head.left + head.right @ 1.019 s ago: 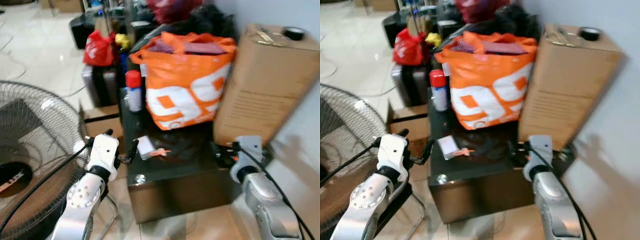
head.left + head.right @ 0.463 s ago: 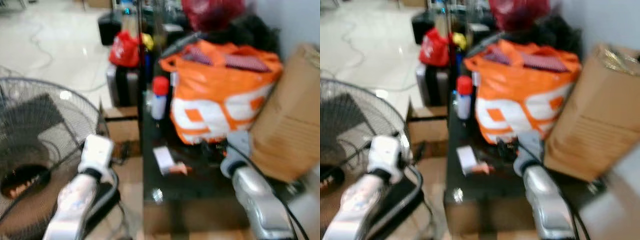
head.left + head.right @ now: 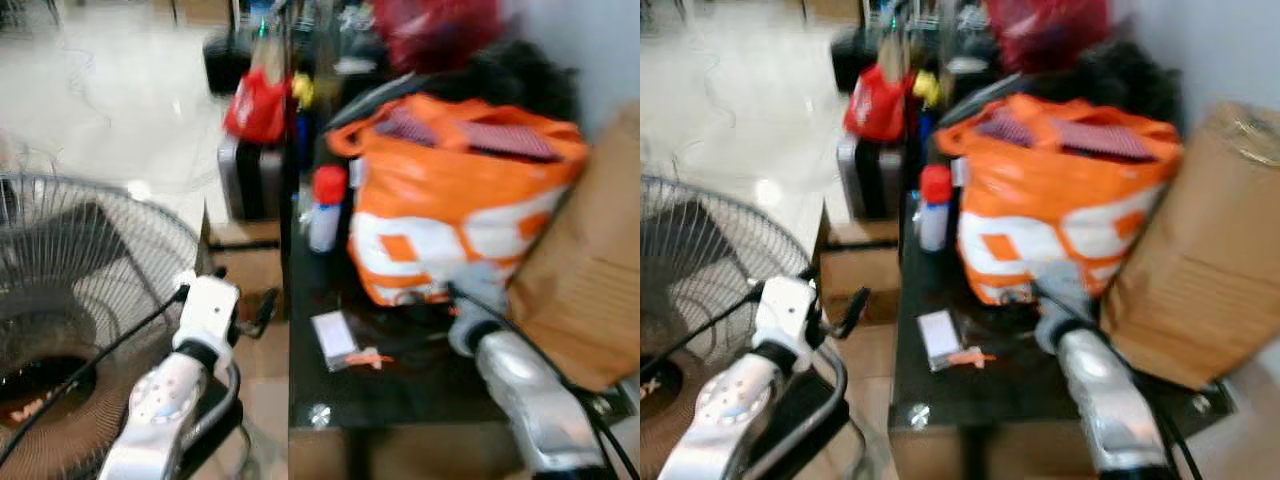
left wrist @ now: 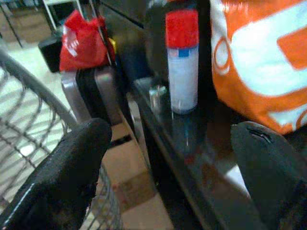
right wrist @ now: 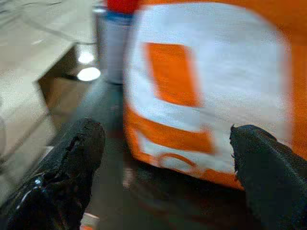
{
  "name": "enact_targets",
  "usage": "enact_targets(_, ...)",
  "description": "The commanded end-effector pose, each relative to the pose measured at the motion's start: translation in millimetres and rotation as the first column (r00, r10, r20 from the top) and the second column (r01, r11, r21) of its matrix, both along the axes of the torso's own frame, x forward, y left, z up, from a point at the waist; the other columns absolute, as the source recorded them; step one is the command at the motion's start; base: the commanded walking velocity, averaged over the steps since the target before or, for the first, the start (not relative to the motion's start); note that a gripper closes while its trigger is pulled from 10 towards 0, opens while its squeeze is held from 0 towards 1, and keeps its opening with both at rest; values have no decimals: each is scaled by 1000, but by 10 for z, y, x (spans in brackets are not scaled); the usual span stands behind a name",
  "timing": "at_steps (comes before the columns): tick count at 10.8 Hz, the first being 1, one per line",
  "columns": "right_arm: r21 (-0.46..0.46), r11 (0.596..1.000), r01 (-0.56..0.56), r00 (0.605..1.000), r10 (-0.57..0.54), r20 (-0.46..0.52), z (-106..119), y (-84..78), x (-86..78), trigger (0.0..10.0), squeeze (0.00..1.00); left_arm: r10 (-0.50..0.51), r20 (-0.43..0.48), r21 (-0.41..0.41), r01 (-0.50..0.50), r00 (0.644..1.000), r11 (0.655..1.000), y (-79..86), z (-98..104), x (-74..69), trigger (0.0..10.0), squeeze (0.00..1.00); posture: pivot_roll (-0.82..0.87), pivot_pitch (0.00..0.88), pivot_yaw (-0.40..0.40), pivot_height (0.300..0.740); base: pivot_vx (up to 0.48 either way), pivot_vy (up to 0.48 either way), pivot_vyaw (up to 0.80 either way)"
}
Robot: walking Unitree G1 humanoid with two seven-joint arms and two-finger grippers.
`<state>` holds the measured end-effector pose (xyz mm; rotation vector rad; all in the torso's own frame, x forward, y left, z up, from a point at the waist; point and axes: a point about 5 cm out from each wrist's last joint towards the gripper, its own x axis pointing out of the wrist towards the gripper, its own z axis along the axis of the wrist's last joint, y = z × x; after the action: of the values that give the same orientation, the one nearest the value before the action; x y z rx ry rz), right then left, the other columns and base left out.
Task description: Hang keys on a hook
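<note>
A small white card [image 3: 333, 335] and a thin orange piece [image 3: 372, 357] lie on the black table [image 3: 400, 390]; blur hides whether these are the keys. My right gripper [image 5: 168, 129] is open over the table, just in front of the orange-and-white bag [image 3: 455, 200], its fingers [image 5: 76, 153] spread wide with nothing between them. My left gripper [image 3: 248, 300] is open too. It hovers off the table's left edge beside the fan [image 3: 70, 290] and points at a red-capped spray can [image 4: 182, 57]. No hook can be made out.
A brown cardboard box [image 3: 590, 290] stands against the wall right of the bag. Behind the table are a dark suitcase [image 3: 250, 180], a red bag [image 3: 258, 105] and dark clutter. A low cardboard box [image 3: 240, 265] sits on the floor between fan and table.
The camera has swung, shifting the whole scene. My right gripper has moved left from near the cardboard box to the front of the orange bag. The left arm stays by the fan.
</note>
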<state>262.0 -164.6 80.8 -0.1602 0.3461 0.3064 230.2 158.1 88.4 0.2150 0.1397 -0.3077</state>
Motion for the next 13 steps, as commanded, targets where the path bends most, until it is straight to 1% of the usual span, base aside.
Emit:
enact_targets(1,-35,996,-86,991,82,-103,-119,-3,-24,10000,1000,-52,-30,28,52,998,998,-36,-55,-24,10000,384,8,0,-64,740,0,0,0)
enact_targets(2,-58,987,-151,979,142,-143,-169,33,-29,10000,1000,-66,-41,43,68,997,997,-29,-74,-24,10000,384,9,0,-69,740,0,0,0)
enact_targets(3,-79,965,-251,953,232,-194,-249,91,-26,10000,1000,-108,-82,55,113,991,992,-21,-117,-24,10000,384,10,0,-75,740,0,0,0)
enact_targets(4,-170,907,-386,907,339,-249,-367,149,-1,10000,1000,-210,-160,84,225,965,971,-37,-189,-70,10000,388,16,0,-83,740,0,0,0)
enact_targets(5,-223,833,-506,849,435,-301,-467,231,-7,10000,1000,-277,-244,106,310,929,945,-30,-274,-139,10000,388,23,0,-91,740,0,0,0)
enact_targets(6,-215,802,-557,816,479,-325,-509,298,-17,10000,1000,-298,-280,95,335,913,937,-23,-291,-170,10000,388,26,0,-94,740,0,0,0)
enact_targets(7,-190,767,-612,772,529,-352,-599,423,-11,10000,714,-335,-318,85,378,887,922,-27,-296,-193,10000,388,34,1,-100,740,0,0,0)
enact_targets(8,-192,757,-624,764,541,-351,-645,488,21,10000,0,-356,-348,88,408,867,909,-26,-308,-217,10000,388,40,15,-102,740,0,0,0)
enact_targets(9,-208,753,-624,766,538,-352,-699,538,76,10000,0,-382,-378,113,451,843,885,-11,-322,-261,10000,388,49,39,-104,740,0,0,0)
enact_targets(10,-197,777,-598,785,519,-338,-714,557,130,10000,0,-381,-382,114,452,842,885,7,-308,-272,10000,388,60,60,-100,740,0,0,0)
enact_targets(11,-191,792,-580,799,506,-325,-732,582,164,3373,0,-388,-385,115,461,837,880,35,-296,-308,10000,388,65,76,-93,740,0,0,0)
enact_targets(12,-190,795,-576,801,505,-321,-744,600,172,78,0,-396,-388,112,469,832,876,45,-285,-327,10000,392,72,89,-86,740,0,0,0)
enact_targets(13,-182,797,-576,802,507,-317,-766,630,178,0,0,-407,-396,112,483,823,868,61,-267,-358,10000,388,90,115,-72,740,0,0,0)
